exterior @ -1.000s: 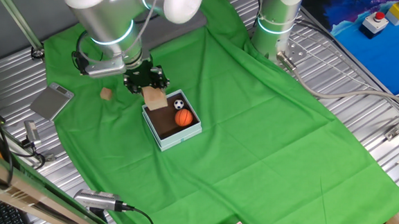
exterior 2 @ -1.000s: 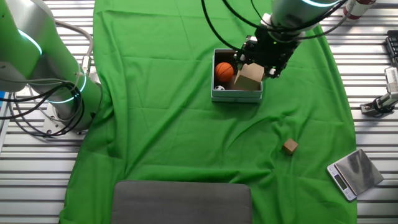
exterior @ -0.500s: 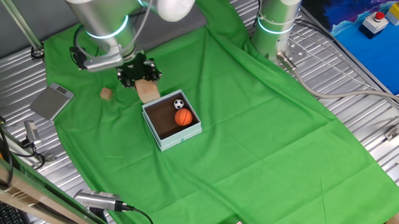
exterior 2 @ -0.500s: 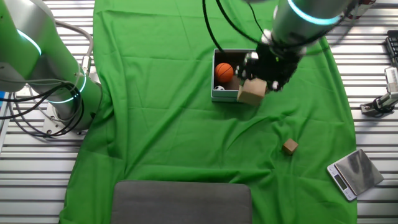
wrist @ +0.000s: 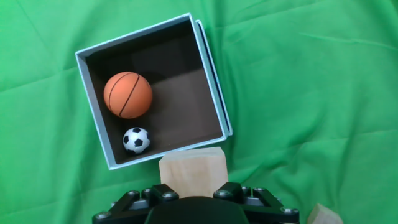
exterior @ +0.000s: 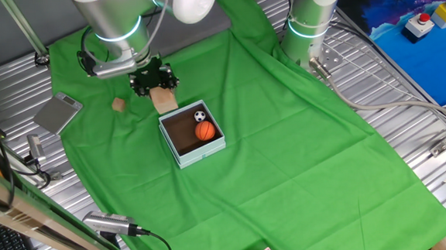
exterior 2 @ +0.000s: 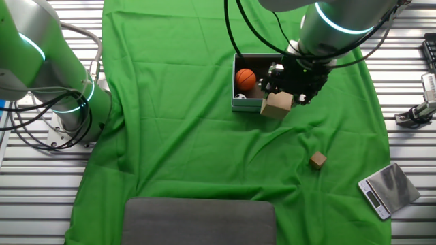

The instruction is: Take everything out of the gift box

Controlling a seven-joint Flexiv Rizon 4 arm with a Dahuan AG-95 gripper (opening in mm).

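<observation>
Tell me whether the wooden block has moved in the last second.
Yes. The block, held in the gripper, went from above the gift box to outside its edge.

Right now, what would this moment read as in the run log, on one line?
phase: carrying out | end effector: shut on wooden block, outside gift box | in box: basketball, soccer ball | on cloth: small cube

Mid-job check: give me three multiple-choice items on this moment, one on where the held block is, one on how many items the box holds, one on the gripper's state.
1. The block is: A) over the cloth beside the box; B) deep inside the box; C) on the scale.
2. Items in the box: A) none; B) two; C) three.
3. The gripper is: A) open; B) shut on the block; C) out of view.

A: hand view shows it outside the rim. B: basketball and soccer ball only. B: the block hangs in its fingers.
</observation>
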